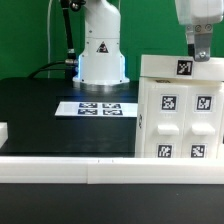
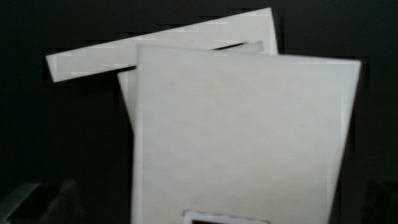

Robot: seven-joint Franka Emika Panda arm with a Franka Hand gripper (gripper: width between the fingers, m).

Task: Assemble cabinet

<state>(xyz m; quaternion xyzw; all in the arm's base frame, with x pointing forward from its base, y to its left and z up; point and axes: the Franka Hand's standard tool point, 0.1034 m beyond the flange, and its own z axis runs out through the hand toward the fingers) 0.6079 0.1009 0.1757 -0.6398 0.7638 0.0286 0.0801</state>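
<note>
You see the cabinet (image 1: 178,112) standing upright on the black worktop (image 1: 40,115), at the exterior view's right, close to the white front rail (image 1: 60,170). It is a tall white box whose face toward the camera carries several square tags, and a flat white panel (image 1: 182,66) with one tag lies across its top, a little tilted. I judge that this panel is the piece now being fitted, because the gripper (image 1: 201,50) comes down from above exactly over it. In the wrist view you look down along white flat panels (image 2: 240,140): one broad panel fills the middle, and a second one (image 2: 107,62) shows behind it at an angle, so the parts are not yet square to each other. The fingers (image 2: 36,200) appear only as dark shapes at the edge of this view, and they are wide open, not gripping the panel. The cabinet is probably kept upright so that the top piece can be pressed downward into place. Further back, reaching up to the cabinet's left edge in the view, the marker board (image 1: 100,108) lies flat before the robot base (image 1: 101,50), and a small white block (image 1: 3,131) sits at the exterior view's left edge.
</note>
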